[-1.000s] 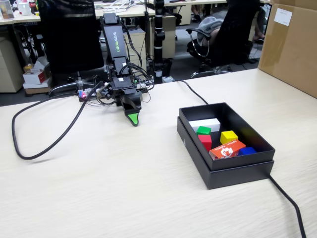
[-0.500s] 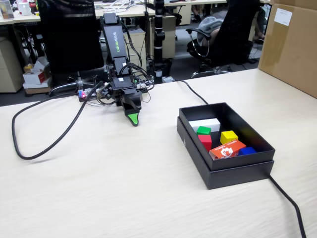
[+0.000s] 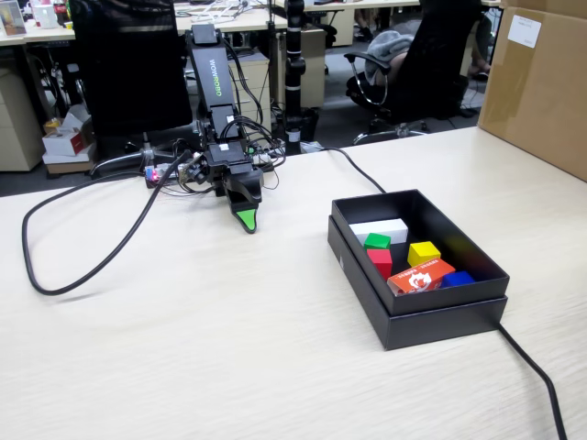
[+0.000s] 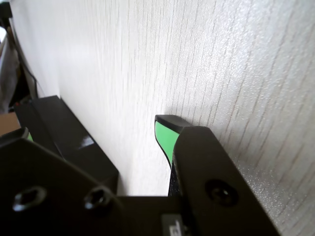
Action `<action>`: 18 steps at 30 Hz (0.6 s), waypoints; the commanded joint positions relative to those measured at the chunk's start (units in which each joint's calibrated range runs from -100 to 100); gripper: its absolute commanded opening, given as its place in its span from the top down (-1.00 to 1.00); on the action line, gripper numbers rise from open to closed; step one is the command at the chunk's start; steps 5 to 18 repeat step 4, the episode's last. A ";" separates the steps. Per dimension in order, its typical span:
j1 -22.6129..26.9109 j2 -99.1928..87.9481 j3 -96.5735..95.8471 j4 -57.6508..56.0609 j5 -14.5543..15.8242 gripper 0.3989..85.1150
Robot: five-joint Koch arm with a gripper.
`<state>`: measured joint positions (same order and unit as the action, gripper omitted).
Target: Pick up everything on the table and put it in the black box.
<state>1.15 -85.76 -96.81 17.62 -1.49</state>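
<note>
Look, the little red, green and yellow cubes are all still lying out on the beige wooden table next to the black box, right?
Not quite. The small red cube, green cube and yellow cube are already inside the shallow black cardboard box, not out on the beige wood-grain table. The fixed view shows them there, beside a white block and an orange-red printed packet.

Black box (image 3: 415, 316), beige wood-grain table (image 3: 202, 339)

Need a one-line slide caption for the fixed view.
Gripper rests on table; red, green, yellow cubes in black box.
</note>
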 commanded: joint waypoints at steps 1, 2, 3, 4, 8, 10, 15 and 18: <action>0.00 1.25 0.16 0.14 0.05 -0.14; 0.00 1.25 0.16 0.14 0.05 -0.14; 0.00 1.25 0.16 0.14 0.05 -0.14; 0.00 1.25 0.16 0.14 0.05 -0.14; 0.00 1.25 0.16 0.14 0.05 -0.14; 0.00 1.25 0.16 0.14 0.05 -0.14; 0.00 1.25 0.16 0.14 0.05 -0.14; 0.00 1.25 0.16 0.14 0.05 -0.14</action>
